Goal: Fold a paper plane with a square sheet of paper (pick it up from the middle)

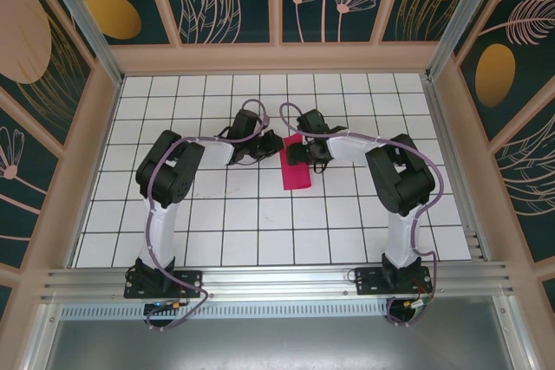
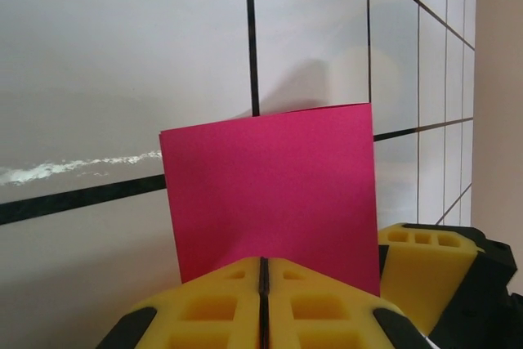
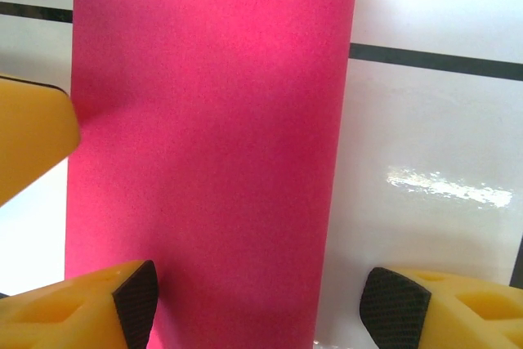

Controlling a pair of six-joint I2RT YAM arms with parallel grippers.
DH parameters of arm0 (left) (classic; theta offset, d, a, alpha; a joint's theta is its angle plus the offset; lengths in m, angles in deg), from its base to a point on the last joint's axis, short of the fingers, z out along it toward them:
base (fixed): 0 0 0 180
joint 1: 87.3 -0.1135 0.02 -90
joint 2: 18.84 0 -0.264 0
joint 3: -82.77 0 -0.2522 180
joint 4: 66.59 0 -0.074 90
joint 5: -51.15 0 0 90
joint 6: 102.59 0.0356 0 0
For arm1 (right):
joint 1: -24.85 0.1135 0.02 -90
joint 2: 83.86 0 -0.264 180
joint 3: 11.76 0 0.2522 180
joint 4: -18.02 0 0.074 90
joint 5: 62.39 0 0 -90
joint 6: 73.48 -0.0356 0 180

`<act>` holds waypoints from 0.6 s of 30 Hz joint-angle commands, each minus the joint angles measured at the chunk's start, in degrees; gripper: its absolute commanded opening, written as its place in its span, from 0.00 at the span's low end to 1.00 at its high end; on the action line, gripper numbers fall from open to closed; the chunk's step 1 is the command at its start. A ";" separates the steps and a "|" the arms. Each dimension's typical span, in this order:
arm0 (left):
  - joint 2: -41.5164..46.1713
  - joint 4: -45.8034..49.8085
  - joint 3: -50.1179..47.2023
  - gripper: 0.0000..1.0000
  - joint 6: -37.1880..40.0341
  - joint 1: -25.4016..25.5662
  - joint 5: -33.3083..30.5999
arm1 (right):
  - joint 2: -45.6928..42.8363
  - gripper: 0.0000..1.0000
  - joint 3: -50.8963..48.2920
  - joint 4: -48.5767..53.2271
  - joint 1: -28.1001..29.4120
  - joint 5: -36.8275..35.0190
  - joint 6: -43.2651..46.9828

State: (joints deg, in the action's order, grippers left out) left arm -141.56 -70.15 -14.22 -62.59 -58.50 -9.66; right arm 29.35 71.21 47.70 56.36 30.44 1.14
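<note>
Elbow (image 1: 165,166) raised, left gripper (image 2: 263,266) shut over paper (image 2: 270,185)

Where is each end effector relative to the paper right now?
Left end effector is shut at one edge of the pink paper; right end effector straddles it, open.

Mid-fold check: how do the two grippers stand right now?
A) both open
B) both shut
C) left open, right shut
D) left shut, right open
D: in the left wrist view the left gripper has its yellow fingers meeting with no gap, at the near edge of the pink sheet. In the right wrist view the right gripper has its fingers wide apart, with part of the sheet lying between them.
</note>
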 commanded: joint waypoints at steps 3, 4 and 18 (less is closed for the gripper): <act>-1.82 3.96 1.71 0.11 0.80 0.17 0.18 | 12.65 0.75 -4.15 -1.57 -0.48 1.22 0.00; -1.99 5.00 2.04 0.10 1.14 0.19 -0.41 | 12.65 0.75 -4.26 -1.61 -0.48 1.22 -0.09; -7.34 24.07 9.41 0.06 7.88 2.04 -10.49 | 4.14 0.75 -1.87 -2.11 -0.65 8.66 -4.21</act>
State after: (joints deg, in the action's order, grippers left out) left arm -143.98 -55.37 -5.69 -58.15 -57.41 -13.56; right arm 28.11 71.45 48.01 56.03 32.45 -1.13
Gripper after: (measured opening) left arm 0.076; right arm 0.753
